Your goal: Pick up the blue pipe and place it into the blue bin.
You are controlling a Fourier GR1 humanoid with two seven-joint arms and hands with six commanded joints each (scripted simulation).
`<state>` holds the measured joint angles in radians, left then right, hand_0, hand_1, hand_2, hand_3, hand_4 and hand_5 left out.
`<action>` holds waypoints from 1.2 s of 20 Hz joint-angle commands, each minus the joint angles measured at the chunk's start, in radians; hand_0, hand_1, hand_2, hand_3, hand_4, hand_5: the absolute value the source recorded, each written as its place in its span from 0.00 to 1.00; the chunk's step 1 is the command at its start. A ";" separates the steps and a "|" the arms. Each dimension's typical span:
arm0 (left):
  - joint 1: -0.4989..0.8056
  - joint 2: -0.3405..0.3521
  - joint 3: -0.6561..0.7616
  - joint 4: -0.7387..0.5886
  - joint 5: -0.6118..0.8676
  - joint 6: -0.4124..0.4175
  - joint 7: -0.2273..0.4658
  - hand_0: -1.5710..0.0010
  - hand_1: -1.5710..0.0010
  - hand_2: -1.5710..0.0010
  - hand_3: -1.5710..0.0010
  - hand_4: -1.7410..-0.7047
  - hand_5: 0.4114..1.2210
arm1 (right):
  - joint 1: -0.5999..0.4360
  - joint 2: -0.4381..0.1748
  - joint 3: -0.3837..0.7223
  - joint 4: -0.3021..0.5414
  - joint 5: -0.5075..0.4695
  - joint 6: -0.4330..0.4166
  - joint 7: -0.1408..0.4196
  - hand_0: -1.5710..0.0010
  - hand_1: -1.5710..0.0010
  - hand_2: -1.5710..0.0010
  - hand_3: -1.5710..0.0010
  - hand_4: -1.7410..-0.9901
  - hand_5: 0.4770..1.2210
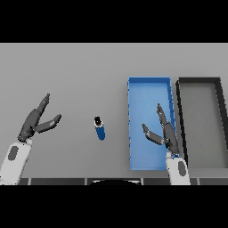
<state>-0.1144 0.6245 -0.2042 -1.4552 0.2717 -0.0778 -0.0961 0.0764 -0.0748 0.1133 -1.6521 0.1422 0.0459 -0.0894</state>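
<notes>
— Blue pipe (99, 128) first: where does it sit?

— On the grey table (80, 71), upright or nearly so, with its dark open end turned toward the far side. It stands alone, left of the blue bin (149, 87) and apart from it, roughly between the two arms.

— And the bin itself?

— A long blue tray running away from the robot, with nothing lying on its floor. Just beside its right wall is a dark grey bin (200, 82) of the same shape, the two almost touching.

— What about the right robot hand (164, 132)?

— It hovers over the near right part of the blue bin, the white forearm rising from the lower edge. Fingers point up and away, the thumb splays out to the left; it is spread wide and holds nothing.

— The left robot hand (34, 123)?

— Well off to the left of the pipe, above bare table. Fingers stretch up and to the right, thumb angled toward the pipe, also spread and holding nothing.

— Surroundings?

— Only the flat, even grey tabletop reaching to the far edge.
</notes>
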 commanded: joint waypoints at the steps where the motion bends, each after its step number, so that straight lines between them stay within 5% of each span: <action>1: -0.011 0.010 0.000 0.020 0.001 -0.024 -0.002 1.00 1.00 1.00 1.00 0.64 0.22 | 0.005 -0.007 0.008 -0.019 0.014 -0.003 0.016 1.00 1.00 1.00 1.00 0.69 0.19; 5: 0.004 0.032 -0.008 -0.019 0.022 -0.066 -0.016 1.00 1.00 1.00 1.00 0.63 0.24 | -0.006 -0.024 0.009 -0.032 0.051 -0.023 0.082 1.00 1.00 1.00 1.00 0.74 0.17; 9: 0.044 0.051 -0.063 -0.084 0.024 -0.159 -0.056 1.00 1.00 1.00 1.00 0.62 0.19 | -0.006 -0.021 0.022 -0.033 0.056 -0.016 0.054 1.00 1.00 1.00 1.00 0.73 0.17; 12: 0.061 0.047 -0.117 -0.146 0.030 -0.199 -0.009 1.00 1.00 1.00 1.00 0.60 0.13 | -0.008 -0.028 0.012 -0.024 0.045 -0.009 0.038 1.00 1.00 1.00 1.00 0.71 0.18; 24: 0.026 -0.156 -0.286 -0.098 -0.131 -0.164 0.001 1.00 1.00 1.00 1.00 0.52 0.07 | 0.020 -0.021 0.026 -0.062 0.058 -0.016 0.063 1.00 1.00 1.00 1.00 0.68 0.20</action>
<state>-0.0878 0.4678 -0.4904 -1.5532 0.1410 -0.2419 -0.0936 0.0963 -0.0961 0.1389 -1.7137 0.1999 0.0304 -0.0266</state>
